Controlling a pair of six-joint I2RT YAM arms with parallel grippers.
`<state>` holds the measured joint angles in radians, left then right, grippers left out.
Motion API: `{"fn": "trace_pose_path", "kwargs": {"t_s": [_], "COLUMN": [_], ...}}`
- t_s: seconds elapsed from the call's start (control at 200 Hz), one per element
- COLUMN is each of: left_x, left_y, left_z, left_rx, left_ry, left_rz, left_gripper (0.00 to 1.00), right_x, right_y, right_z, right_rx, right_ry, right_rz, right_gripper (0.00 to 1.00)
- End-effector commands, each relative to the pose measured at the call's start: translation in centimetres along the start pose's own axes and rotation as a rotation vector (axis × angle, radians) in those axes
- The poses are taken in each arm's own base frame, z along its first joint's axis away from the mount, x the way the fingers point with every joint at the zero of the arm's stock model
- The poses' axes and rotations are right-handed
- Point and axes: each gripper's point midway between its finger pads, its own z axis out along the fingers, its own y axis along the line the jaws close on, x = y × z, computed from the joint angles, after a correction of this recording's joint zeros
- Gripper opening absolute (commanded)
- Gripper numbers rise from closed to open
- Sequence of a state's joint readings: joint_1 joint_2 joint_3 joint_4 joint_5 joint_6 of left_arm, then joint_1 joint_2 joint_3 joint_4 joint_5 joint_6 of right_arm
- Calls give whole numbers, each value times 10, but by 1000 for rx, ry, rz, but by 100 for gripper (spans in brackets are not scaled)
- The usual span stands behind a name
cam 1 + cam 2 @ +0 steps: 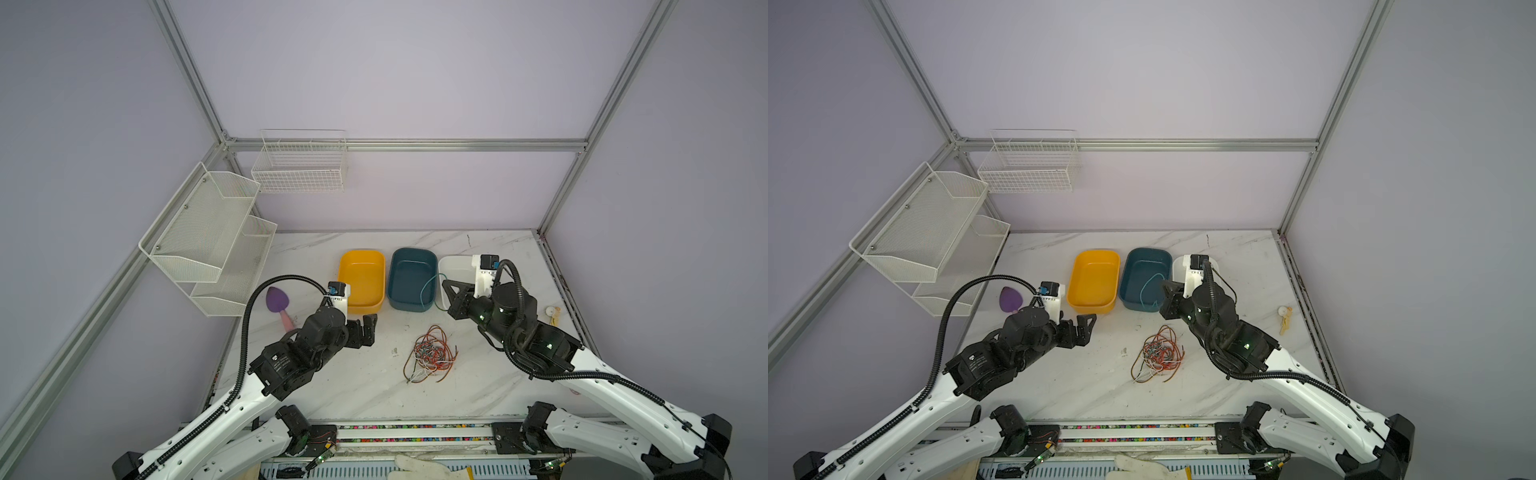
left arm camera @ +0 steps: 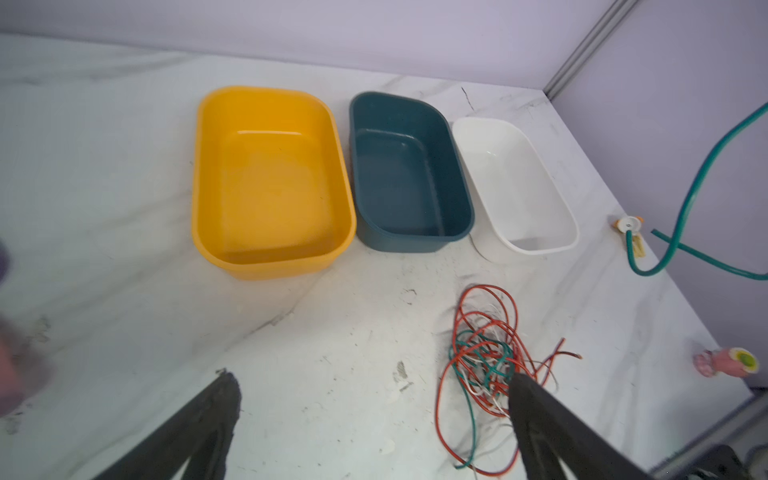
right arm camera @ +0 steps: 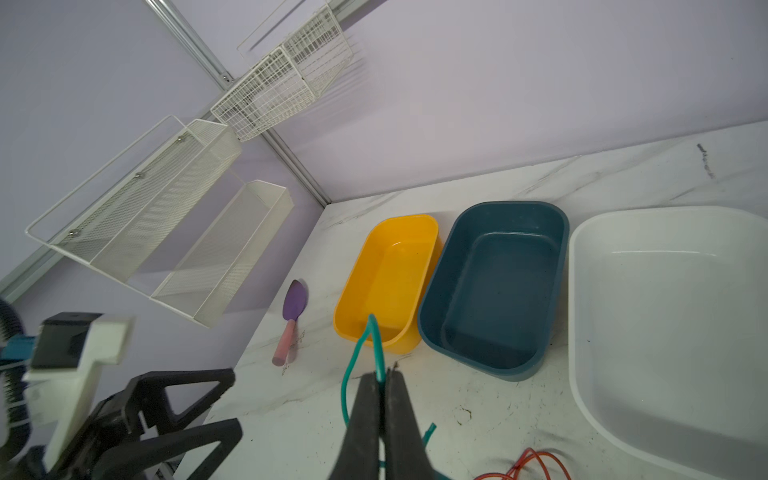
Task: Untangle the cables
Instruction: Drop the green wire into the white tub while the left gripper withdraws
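One green cable (image 3: 375,345), pinched thinly by the right gripper (image 3: 381,374) — left gripper (image 2: 372,376) spread empty — could slip out.

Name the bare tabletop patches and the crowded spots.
Bare: between the open left gripper and the cable tangle; the strip behind the yellow tray. Crowded: where the right gripper holds a green cable near the teal tray and white tray.

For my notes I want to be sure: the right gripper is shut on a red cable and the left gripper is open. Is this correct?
Not fully. The cable in the right gripper is green, not red, as the right wrist view shows. The left gripper is open, as you wrote.
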<state>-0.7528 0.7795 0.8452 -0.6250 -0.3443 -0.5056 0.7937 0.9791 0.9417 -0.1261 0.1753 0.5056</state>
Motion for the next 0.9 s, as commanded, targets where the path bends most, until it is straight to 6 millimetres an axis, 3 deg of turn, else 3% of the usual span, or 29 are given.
{"fn": "trace_pose_path", "kwargs": {"t_s": [0.0,0.125,0.295,0.445,0.7,0.895], "left_x": [-32,-18,-2,8,20,18], "left_y": [35,52,48,40,34,34], "left_z": [-21,-19,-14,-4,11,8], "left_rx": [-185,-246,-182,-146,-144,-141], "left_ry": [-146,-178,-162,-120,-28,-42], "left_rz": [127,133,114,133,185,180], "left_gripper": [100,100,100,100,100,100], "right_x": [-13,-17,-14,2,34,59], "right_y": [-44,-95,-136,-173,-212,-234], "right_z": [8,24,46,68,98,112], "right_rx": [122,216,316,385,411,428], "right_ry": [-2,26,51,90,160,230], "right_rz": [27,65,67,97,149,178], "right_gripper": [0,0,0,0,0,0]}}
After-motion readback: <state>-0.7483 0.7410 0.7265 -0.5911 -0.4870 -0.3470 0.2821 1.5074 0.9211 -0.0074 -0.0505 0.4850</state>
